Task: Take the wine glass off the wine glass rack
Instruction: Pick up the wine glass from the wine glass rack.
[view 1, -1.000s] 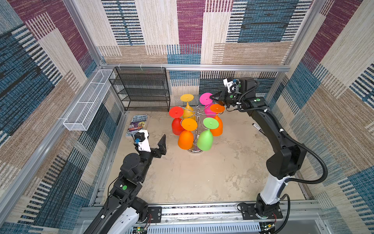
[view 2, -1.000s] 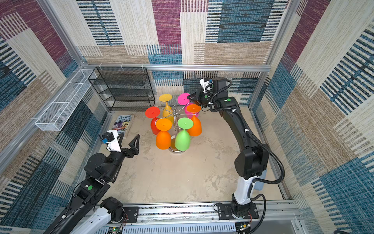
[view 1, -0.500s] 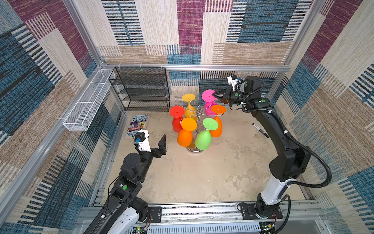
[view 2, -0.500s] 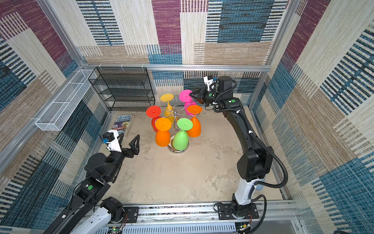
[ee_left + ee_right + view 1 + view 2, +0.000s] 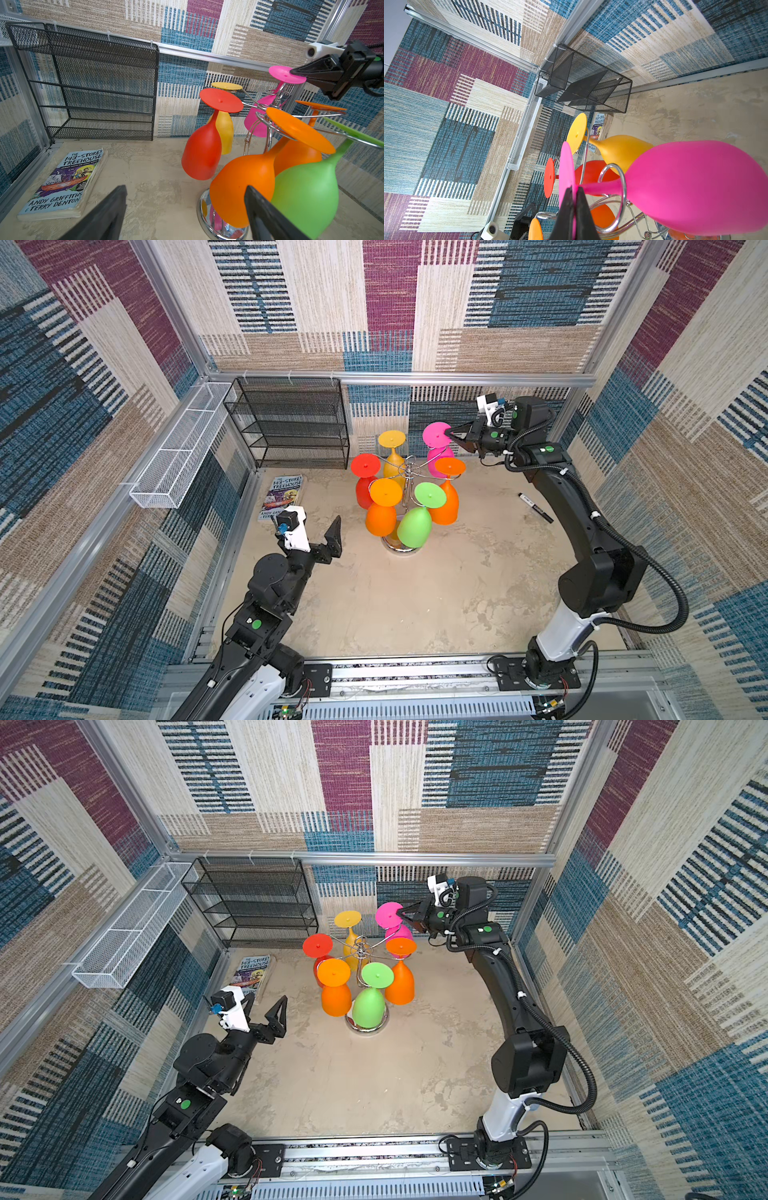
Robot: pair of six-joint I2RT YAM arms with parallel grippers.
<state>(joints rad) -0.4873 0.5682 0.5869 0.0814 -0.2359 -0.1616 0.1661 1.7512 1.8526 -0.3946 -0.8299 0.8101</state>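
Right gripper (image 5: 448, 432) is clamped shut on the edge of the pink wine glass (image 5: 695, 187), pinching its round foot. The glass hangs upside down and tilted at the far right of the wine glass rack (image 5: 409, 468). In the right wrist view its stem passes through a curled chrome arm, so it is not off the rack yet. The rack stands mid-table (image 5: 415, 605) on its disc base.

Left gripper (image 5: 264, 1009) has its fingers spread wide with nothing between them. It hovers above the table, left of the rack and apart from it.

Five other glasses hang on the rack: red (image 5: 365, 489), yellow (image 5: 392, 456), green (image 5: 415, 522), two orange (image 5: 381, 510).

Book (image 5: 62, 182) lies flat near the left wall. Cover reads "THE 143-STOREY TREEHOUSE", "ANDY GRIFFITHS & TERRY DENTON".

Black marker (image 5: 536, 508) lies on the table right of the rack. Its label is too small to read.
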